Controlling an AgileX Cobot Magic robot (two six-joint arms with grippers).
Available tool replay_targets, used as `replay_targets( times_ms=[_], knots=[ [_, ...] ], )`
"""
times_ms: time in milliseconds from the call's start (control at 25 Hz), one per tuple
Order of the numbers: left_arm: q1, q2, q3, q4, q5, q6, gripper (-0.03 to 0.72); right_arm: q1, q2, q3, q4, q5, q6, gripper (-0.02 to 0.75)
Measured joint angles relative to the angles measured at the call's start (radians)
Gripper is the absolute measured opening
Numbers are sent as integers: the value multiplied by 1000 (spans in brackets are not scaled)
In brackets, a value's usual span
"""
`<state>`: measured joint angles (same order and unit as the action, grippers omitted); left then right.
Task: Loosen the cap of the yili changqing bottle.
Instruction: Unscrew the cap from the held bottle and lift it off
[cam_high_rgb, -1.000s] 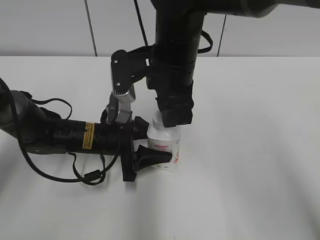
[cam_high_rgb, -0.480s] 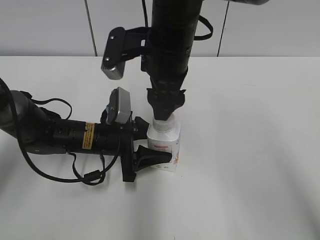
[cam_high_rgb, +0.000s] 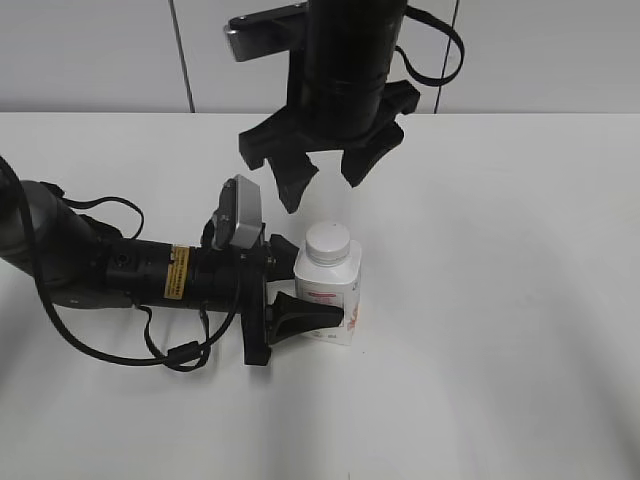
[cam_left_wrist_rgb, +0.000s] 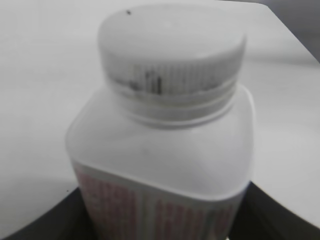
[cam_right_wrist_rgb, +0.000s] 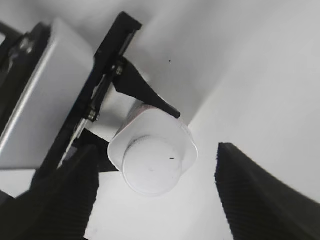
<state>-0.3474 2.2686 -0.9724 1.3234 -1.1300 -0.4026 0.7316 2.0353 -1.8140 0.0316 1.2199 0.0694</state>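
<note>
Right end effector (cam_high_rgb: 322, 180) had let go of the cap (cam_high_rgb: 328, 241) and lifted clear, fingers spread wide at the bottle's 12 o'clock. Left end effector (cam_high_rgb: 300, 290) stayed clamped on the yili changqing bottle (cam_high_rgb: 328, 295), upright on the counter (cam_high_rgb: 500, 300); the twist looked unfinished, cap still seated.

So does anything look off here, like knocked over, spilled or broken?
Nothing stands out. The bottle stands upright, clamped by the left gripper, with its cap on. The right gripper hangs open above it. No spill shows.
</note>
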Motion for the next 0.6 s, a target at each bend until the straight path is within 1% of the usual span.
replay_targets(
  times_ms=[160,280,600],
  knots=[
    [0,0,0,2,0,0,415,0,-2,54,3,0,152,575],
    [0,0,0,2,-1,0,414,0,-2,101,-1,0,191,575],
    [0,0,0,5,-1,0,412,0,-2,112,13,1,247,575]
  ],
)
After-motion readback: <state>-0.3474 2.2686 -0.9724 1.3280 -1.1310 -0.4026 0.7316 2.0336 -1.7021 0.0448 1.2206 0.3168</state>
